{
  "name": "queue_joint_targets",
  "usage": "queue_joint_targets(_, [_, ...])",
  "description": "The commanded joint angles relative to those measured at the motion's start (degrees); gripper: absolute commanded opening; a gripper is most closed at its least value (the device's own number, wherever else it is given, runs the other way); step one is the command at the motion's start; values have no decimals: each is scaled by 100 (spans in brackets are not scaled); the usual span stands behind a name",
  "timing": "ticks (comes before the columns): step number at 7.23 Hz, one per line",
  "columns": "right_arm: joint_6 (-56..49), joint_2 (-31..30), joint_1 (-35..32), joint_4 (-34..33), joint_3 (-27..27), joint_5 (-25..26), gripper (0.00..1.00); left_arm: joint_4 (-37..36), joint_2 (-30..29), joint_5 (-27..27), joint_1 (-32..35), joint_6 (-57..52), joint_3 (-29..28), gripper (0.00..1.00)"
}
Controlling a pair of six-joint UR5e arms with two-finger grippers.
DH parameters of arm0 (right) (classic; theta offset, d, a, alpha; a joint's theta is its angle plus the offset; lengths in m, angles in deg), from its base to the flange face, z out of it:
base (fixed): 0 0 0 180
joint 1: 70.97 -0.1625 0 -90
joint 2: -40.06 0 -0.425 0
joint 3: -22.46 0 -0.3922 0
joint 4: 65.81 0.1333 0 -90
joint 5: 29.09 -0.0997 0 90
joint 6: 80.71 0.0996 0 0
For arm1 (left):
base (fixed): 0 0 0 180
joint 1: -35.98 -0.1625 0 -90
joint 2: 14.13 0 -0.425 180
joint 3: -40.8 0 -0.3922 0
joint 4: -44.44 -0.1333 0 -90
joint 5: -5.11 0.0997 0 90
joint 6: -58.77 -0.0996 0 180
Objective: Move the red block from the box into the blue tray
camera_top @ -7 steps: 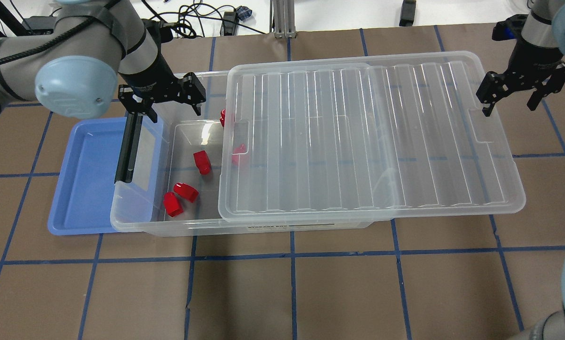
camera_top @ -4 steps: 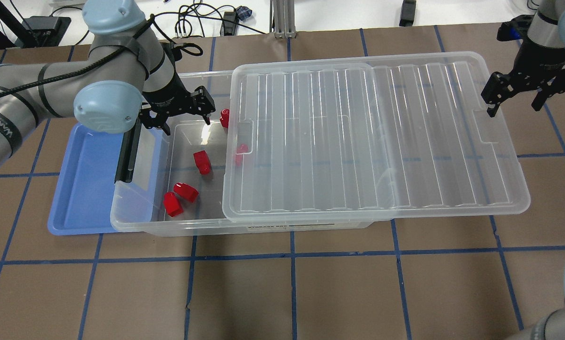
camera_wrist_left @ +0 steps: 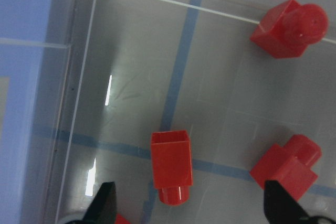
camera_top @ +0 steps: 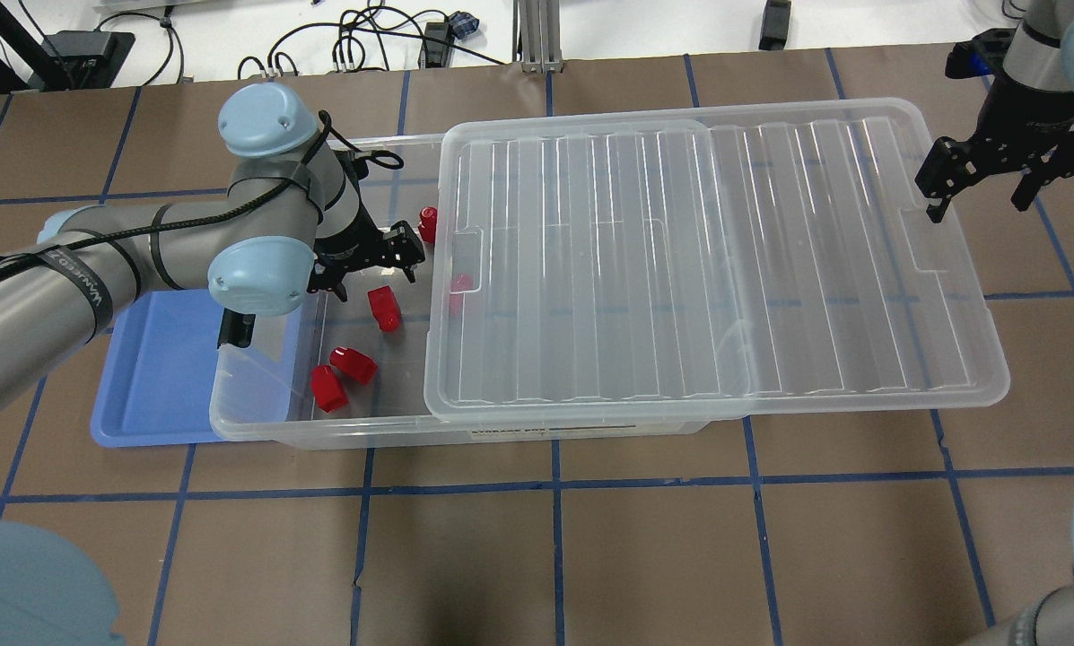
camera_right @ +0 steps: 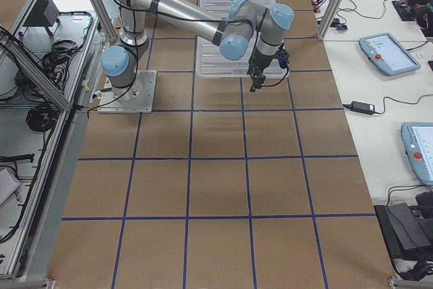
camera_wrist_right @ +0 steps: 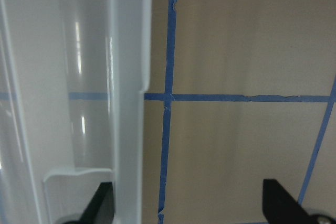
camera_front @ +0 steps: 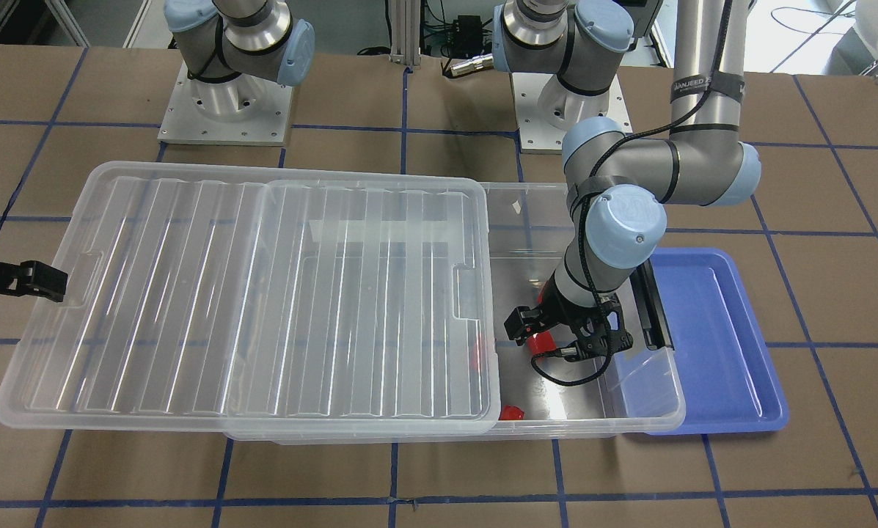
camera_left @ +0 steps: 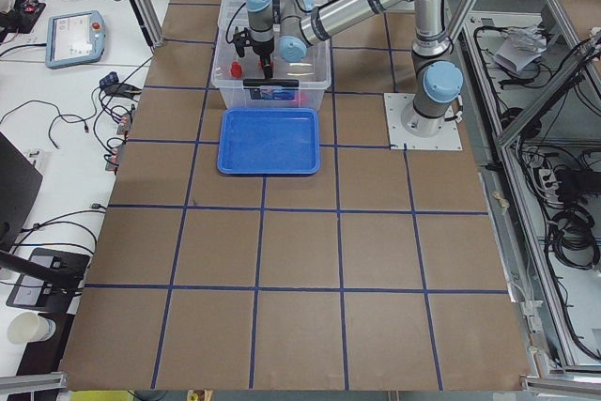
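You'll find the lid (camera_top: 716, 260) lying on the box (camera_top: 465, 435), slid toward the box's right end and overhanging it, so its left end is uncovered. The tray (camera_top: 160, 359) sits just beside that left end. Inside the uncovered part, the far block (camera_top: 427, 224) is at the box's far wall and the middle block (camera_top: 384, 308) is mid-floor. The near pair of blocks (camera_top: 353, 363) lies by the robot-side wall, and the covered block (camera_top: 458, 287) is under the lid's edge. The left gripper (camera_top: 373, 276) hangs inside the box over the middle block. The right gripper (camera_top: 981, 184) is beyond the box's far right corner.

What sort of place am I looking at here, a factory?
Most likely a robotics research lab, not a factory: robot arms on bolted base plates, a table gridded with blue tape, and a control tablet on a side bench.
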Motion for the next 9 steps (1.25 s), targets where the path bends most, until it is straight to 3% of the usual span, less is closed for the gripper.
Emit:
queue_joint_targets(1, [0,-8,0,-1,0,53,100,-631,-220,11,-8,41,336,100])
queue_joint_targets(2, [0,-8,0,-9,-9,53,100,-897,-317,3,26,154,424,92])
queue_joint_targets(4, [0,-17,0,-1,-9,53,100,-908,-301,-6,27,244,451,29])
queue_joint_targets(5, [9,-25,0,-1,-26,53,100,-908,-257,46,1,234,399,9])
queue_joint_targets(6, [9,-43,0,8,-26,44,100,-908,-195,55,0,234,381,1])
queue_joint_targets(8, [44,-113,-9,34,-88,18,100,-716,58,160,27,225,294,0])
queue_joint_targets(9, [53,-183,-26,43,-218,-26,100,-236,278,143,62,225,119,0])
